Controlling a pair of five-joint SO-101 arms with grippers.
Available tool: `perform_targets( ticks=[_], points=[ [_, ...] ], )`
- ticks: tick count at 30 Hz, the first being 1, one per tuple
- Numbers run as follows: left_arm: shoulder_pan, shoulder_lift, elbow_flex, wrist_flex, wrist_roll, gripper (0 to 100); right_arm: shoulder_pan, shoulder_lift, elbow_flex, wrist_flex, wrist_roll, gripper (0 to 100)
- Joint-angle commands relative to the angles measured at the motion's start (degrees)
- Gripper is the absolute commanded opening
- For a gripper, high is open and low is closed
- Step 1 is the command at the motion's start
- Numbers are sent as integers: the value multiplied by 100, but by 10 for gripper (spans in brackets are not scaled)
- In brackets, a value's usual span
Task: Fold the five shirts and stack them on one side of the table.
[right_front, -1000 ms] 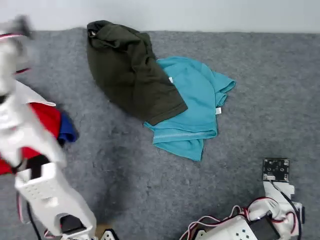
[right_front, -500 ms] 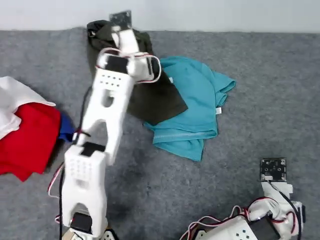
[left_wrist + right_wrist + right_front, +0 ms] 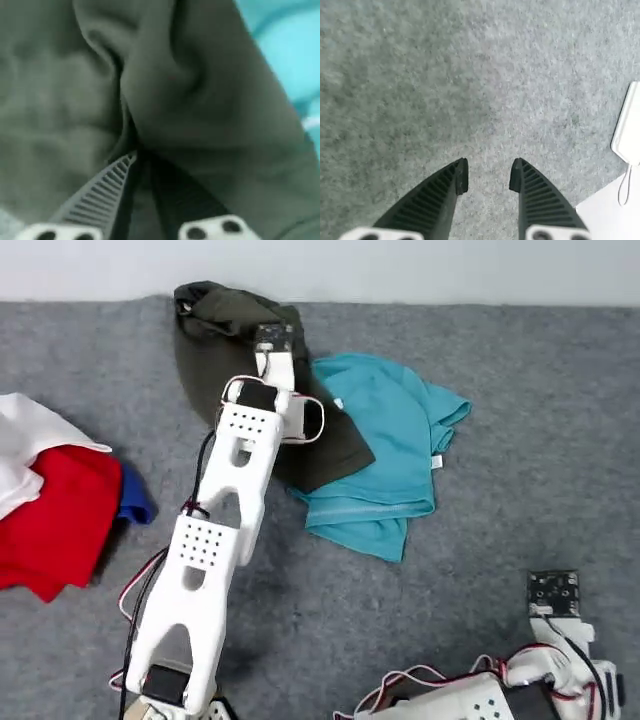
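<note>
A dark green shirt (image 3: 235,370) lies crumpled at the back of the grey table, overlapping a teal shirt (image 3: 390,455). My left arm stretches from the front left up over the dark green shirt, with its gripper (image 3: 272,340) down on the cloth. In the left wrist view the left gripper (image 3: 139,156) is shut, its tips pinching a fold of the dark green shirt (image 3: 200,90). A red shirt (image 3: 55,515), a white shirt (image 3: 25,435) and a blue shirt (image 3: 135,502) are piled at the left edge. My right gripper (image 3: 487,175) stands open over bare grey mat.
The right arm (image 3: 552,590) rests at the front right corner with its cables. A white object (image 3: 627,125) with a thin cord lies beside the mat's edge. Bare grey mat (image 3: 500,540) spreads across the right and front middle.
The left arm swung from the pile at the left across to the dark green shirt, then drew back slightly and came down onto it. The right arm barely moved.
</note>
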Motion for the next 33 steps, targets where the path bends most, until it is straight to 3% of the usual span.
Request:
perform_targets(
  ticks=[1, 3, 9, 15, 17, 20, 24, 30, 33],
  points=[
    [35, 237, -1429, 1705, -738, 13, 66, 48, 53, 567, 105, 151],
    [-123, 229, -1736, 1811, -782, 13, 66, 48, 53, 567, 105, 151],
    [-1653, -897, -1833, 1802, -79, 12, 75, 48, 53, 567, 97, 151],
    [-3332, -2048, -1824, 1793, -211, 12, 75, 48, 53, 567, 97, 151],
    [-3613, -2215, -1815, 1793, -396, 13, 75, 48, 53, 567, 97, 151],
    [-3455, -2286, -1560, 1793, -448, 16, 66, 48, 158, 549, 105, 151],
    [-2673, -2295, -514, 1793, -413, 69, 75, 48, 378, 497, 114, 151],
    [-1644, -2760, 1402, 1793, 1284, 222, 75, 48, 369, 497, 114, 151],
    [-1090, -3455, 2352, 1785, 1345, 278, 163, 48, 360, 497, 123, 151]
  ],
)
